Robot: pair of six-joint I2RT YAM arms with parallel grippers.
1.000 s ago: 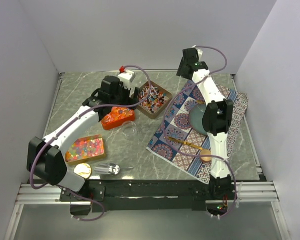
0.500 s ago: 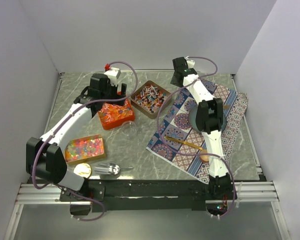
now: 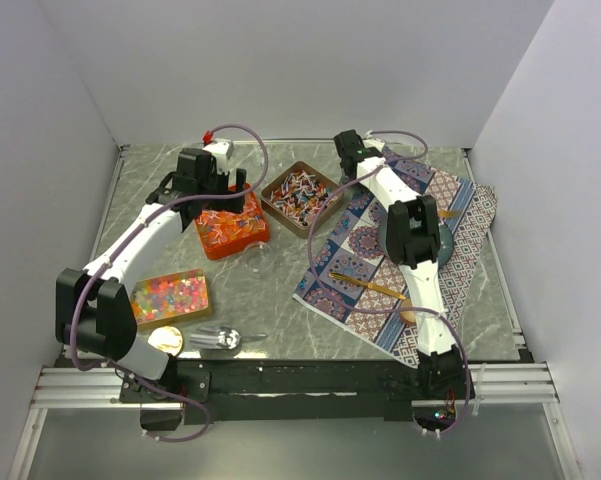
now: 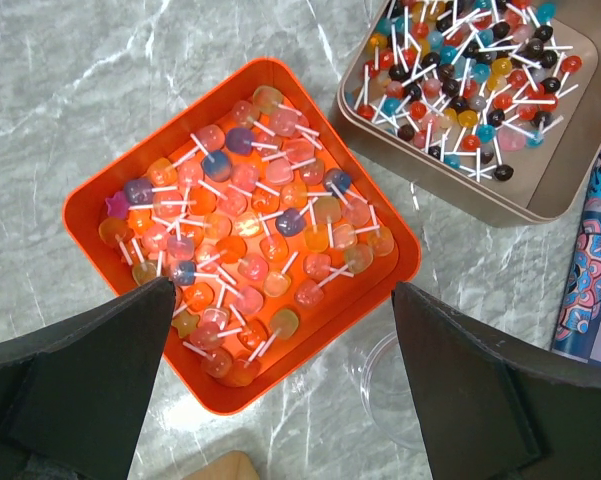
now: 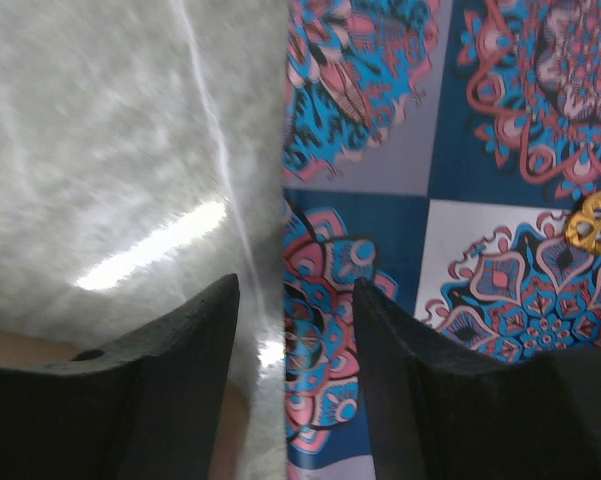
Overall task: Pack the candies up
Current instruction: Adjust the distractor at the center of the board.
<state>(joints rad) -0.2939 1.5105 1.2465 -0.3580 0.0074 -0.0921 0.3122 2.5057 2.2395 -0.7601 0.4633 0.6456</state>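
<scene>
near-left: bead candies (image 3: 170,297) sit ready in their wooden tray (image 3: 168,321) | mid-left: left gripper (image 4: 282,295) hangs spread to its widest, empty, straddling the orange tray (image 4: 80,210) of lollipops (image 4: 245,235), probably lining up a pick | far: tan box (image 4: 540,195) holds more | right gripper (image 5: 295,290) part-open, empty, low over the patterned cloth (image 5: 480,200) edge

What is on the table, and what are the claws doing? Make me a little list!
orange tray: full of lollipops
tan box: more lollipops, beside the orange tray
bead candies: in the wooden tray, near left
left claw: open, empty, above the orange tray
right claw: open, empty, over the edge of the patterned cloth
</scene>
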